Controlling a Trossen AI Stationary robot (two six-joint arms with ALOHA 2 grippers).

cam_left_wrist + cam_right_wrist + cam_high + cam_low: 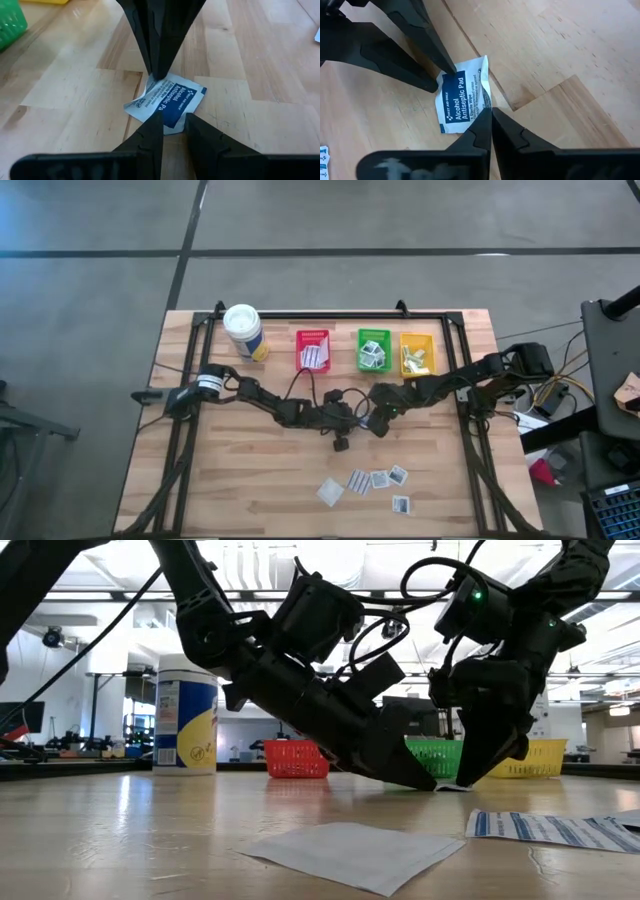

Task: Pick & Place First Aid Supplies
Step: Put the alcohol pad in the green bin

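A white alcohol pad packet point(167, 97) with a dark-blue print lies on the wooden table at its middle. My two grippers meet over it. My left gripper point(174, 120) is open and reaches it from the table's left. My right gripper point(490, 112) is shut on the packet's opposite edge. In the high view the arms hide the packet. Several more white packets point(380, 480) lie flat near the table's front edge, and one point(345, 852) lies close to the low camera. My left gripper sets its two spread fingertips point(451, 70) on the packet's edge by the blue print point(172, 125), slanting down from the table's left. The packet stays flat on the wood under them. My right gripper pinches the packet's opposite, white edge point(487, 97) between its two shut fingers, only at their tips. The fingers come steeply from above, slanting in from the table's right. That edge is crinkled and a little raised; the rest of the packet lies on the table.
At the far side stand a red bin point(313, 350), a green bin point(373, 350) and a yellow bin point(417, 353), each with packets inside. A white canister with a yellow label point(243, 330) stands at the far left. Bare wood lies between the grippers and the near packets.
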